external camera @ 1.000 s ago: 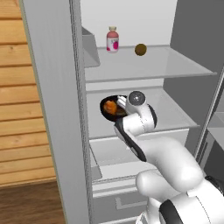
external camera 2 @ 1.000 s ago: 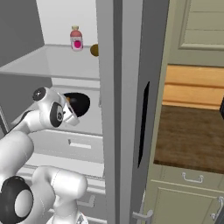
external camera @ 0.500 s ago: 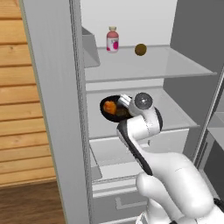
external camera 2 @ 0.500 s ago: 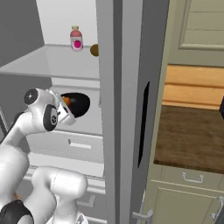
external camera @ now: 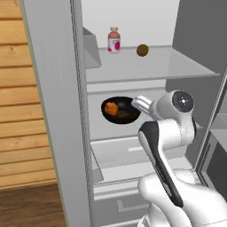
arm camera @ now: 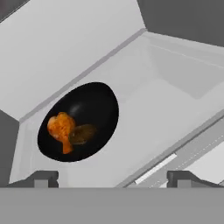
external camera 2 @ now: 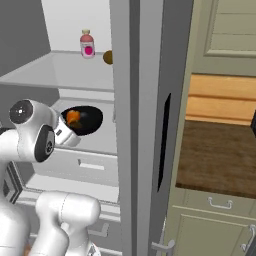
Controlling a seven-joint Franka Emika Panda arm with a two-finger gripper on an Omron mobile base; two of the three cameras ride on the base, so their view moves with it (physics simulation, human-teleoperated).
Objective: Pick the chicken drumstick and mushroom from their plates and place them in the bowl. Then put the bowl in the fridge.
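The black bowl sits on the fridge shelf with the chicken drumstick and mushroom inside. The gripper at six o'clock is wide open, holding nothing.

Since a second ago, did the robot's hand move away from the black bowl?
Yes. The gripper let go and backed off the bowl, toward the fridge's open front.

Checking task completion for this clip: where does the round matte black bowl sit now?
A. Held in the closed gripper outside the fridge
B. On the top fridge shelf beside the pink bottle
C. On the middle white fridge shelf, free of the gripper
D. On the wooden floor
C: the round matte black bowl rests on the middle white fridge shelf, holding the orange-brown chicken drumstick and dark brown mushroom, with the open gripper apart from it.
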